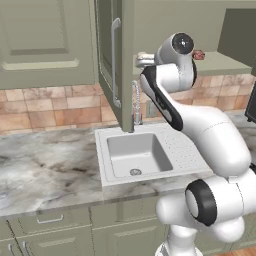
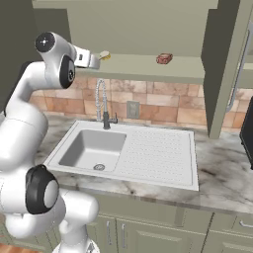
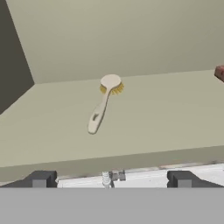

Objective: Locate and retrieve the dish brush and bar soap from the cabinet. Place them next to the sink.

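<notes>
You have the cabinet (image 1: 227, 62) open above the sink (image 1: 150, 155), its door (image 1: 112, 60) swung out edge-on with the silver bar handle (image 1: 115, 60) showing. The arm (image 1: 200, 125) reaches up to the shelf. The bar soap (image 1: 199, 55) sits on that shelf, just right of the arm's upper joint. The chrome faucet (image 1: 136, 107) stands behind the basin.

The bar soap (image 3: 220, 72) is cut off by the hand view's right edge, but it (image 1: 199, 55) shows plainly from the left.
</notes>
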